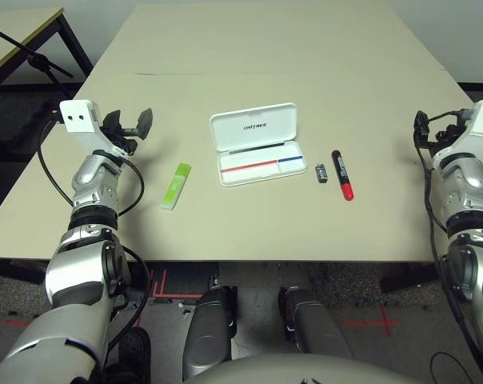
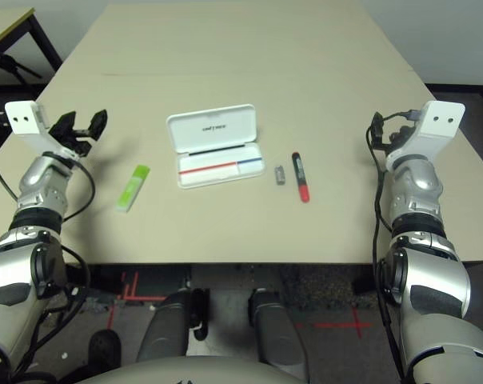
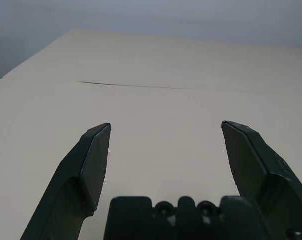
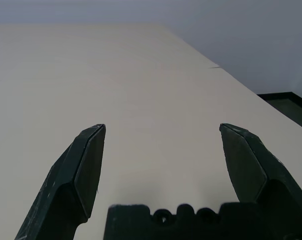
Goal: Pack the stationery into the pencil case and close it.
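Nearest the robot, on the beige tabletop (image 1: pixel 305 224), the lime-green highlighter (image 1: pixel 176 186) lies flat to the left, its length running roughly away from the near edge, well apart from everything else. To the right lies the black marker (image 1: pixel 342 174) with its red cap toward the robot, and just beside it on its left sits the tiny dark stubby piece (image 1: pixel 321 172), close to but apart from the marker. Between the highlighter and that pair lies the pencil case (image 1: pixel 257 144), white and standing open: its tray, near side, shows a red-and-blue pencil inside and holds none of the other stationery, while the lid with the dark lettering is folded back on the far side. The stubby piece lies just off the tray's right end. The left claw (image 1: pixel 129 124) hovers above the tabletop's left side, level with the case and well apart from it, its two black fingers (image 3: pixel 93 160) spread wide with nothing between them. The right claw (image 4: pixel 161 165) hangs at the tabletop's right edge, likewise wide and holding nothing, bare tabletop beyond its fingers. Farther off, a thin dark line (image 1: pixel 177 75) crosses the tabletop.
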### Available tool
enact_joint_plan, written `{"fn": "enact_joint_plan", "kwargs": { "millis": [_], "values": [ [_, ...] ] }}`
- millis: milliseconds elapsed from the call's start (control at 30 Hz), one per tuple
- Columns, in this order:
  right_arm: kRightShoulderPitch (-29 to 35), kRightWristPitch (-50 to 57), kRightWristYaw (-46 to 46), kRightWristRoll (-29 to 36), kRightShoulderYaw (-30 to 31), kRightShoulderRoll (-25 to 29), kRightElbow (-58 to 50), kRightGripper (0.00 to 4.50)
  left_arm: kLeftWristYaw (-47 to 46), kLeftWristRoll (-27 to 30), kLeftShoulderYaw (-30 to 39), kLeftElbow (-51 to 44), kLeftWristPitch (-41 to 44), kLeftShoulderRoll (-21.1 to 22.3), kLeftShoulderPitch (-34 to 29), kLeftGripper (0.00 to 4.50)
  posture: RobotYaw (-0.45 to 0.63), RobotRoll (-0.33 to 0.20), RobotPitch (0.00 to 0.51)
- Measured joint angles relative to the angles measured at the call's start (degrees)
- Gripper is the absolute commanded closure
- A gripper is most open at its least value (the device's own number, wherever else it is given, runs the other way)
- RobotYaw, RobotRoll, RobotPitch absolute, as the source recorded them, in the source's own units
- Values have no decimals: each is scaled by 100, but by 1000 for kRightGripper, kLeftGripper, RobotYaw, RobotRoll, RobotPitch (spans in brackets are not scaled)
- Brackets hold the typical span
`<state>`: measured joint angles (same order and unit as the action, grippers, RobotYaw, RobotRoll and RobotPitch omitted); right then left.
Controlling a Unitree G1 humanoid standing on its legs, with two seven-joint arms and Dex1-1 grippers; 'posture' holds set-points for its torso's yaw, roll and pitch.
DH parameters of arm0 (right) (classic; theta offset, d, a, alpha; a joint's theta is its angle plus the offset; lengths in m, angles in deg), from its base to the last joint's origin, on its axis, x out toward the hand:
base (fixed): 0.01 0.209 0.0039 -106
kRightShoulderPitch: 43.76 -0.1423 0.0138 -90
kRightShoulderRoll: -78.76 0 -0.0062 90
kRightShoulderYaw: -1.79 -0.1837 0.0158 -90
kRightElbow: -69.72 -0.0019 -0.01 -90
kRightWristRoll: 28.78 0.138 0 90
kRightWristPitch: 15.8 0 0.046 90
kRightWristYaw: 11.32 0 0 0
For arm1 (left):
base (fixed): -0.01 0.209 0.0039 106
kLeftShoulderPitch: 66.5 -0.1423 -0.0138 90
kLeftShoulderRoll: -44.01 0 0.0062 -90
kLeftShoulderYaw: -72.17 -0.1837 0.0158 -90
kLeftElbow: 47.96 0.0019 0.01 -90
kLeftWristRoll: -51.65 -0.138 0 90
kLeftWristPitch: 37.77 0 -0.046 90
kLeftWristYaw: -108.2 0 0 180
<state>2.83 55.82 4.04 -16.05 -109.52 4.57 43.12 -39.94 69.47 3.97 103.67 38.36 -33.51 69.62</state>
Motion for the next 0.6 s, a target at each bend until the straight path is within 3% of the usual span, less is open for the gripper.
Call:
{"fn": "enact_joint_plan", "kwargs": {
  "millis": [400, 600],
  "values": [
    [-103, 0, 5, -4, 18, -32, 122, 0, 111, 17, 18, -45, 8, 99, -3, 25, -114, 0, 114],
    [-112, 0, 23, -8, 38, -68, 132, 0, 480, 115, 13, -637, 269, 140, -200, 25, -72, 0, 114]
  ]
}}
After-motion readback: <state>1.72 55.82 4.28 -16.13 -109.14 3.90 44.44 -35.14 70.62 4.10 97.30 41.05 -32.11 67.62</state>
